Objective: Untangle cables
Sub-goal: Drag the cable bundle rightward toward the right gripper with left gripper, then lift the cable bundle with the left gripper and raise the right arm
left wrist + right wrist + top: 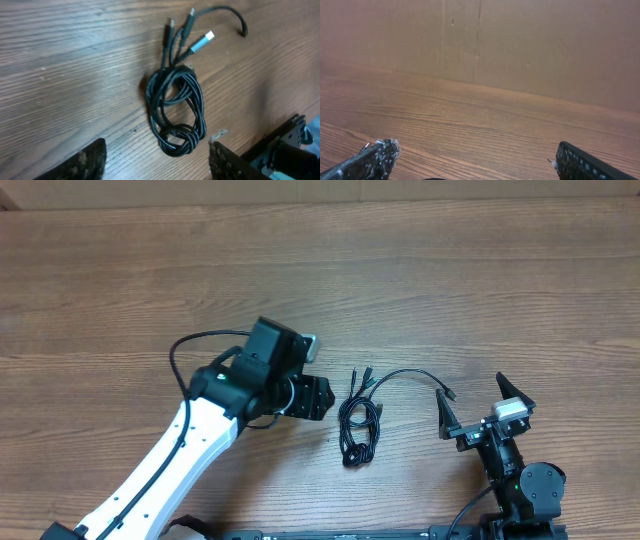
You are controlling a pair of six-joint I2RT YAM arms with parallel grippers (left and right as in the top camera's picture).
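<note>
Black cables (360, 428): one coiled bundle lying flat on the wooden worktop (120, 270), at 5 o'clock from centre in the overhead view. Plug ends, one silvery plug (209, 36) among them, fan out at the bundle's 12 o'clock. One strand arcs off toward 2 o'clock. Left gripper (322, 398) sits just beside the bundle at 9 o'clock, jaws open and empty. Right gripper (480, 408) is at 3 o'clock, apart, jaws spread wide.
</note>
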